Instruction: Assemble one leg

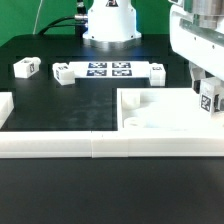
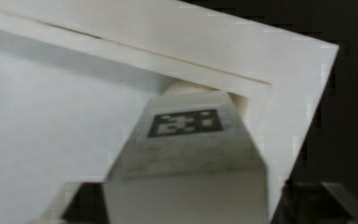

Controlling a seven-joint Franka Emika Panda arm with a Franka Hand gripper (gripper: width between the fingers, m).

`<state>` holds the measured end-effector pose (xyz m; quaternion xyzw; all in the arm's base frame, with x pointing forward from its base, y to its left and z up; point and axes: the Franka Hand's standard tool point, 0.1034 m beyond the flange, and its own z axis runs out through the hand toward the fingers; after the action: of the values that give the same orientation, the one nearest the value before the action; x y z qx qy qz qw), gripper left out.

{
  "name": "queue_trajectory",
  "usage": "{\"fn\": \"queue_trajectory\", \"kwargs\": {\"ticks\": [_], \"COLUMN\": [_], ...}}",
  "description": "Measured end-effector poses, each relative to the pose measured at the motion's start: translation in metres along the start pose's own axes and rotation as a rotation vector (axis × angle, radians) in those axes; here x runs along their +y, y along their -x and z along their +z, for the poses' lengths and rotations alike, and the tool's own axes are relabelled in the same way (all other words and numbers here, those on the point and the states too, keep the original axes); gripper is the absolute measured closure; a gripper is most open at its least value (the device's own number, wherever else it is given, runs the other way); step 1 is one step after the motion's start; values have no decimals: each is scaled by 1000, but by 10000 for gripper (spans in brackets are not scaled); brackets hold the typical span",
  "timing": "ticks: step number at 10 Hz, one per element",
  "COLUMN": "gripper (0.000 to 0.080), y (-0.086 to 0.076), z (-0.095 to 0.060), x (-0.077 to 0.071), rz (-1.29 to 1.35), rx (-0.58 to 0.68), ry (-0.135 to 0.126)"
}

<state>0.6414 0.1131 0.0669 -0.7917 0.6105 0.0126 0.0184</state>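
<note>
Gripper (image 1: 208,100) letting go of a leg (image 1: 208,101) at the exterior view's right, just above the white panel (image 1: 160,115) — the fitting step appears in hand. Next move likely calls for turning the gripper to grip the leg again in its corner. Two loose legs (image 1: 25,68) lie far left.
</note>
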Motion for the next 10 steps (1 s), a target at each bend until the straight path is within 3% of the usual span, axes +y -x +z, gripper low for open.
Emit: {"fn": "queue_trajectory", "kwargs": {"ticks": [1, 2, 5, 10], "gripper": [191, 161, 152, 151], "y": [1, 3, 13, 15], "z": [0, 0, 0, 0], "x": [0, -1, -2, -5], "rz": [-53, -184, -552, -1111], "rx": [-1, 1, 0, 19], "ry": [0, -1, -4, 10]}}
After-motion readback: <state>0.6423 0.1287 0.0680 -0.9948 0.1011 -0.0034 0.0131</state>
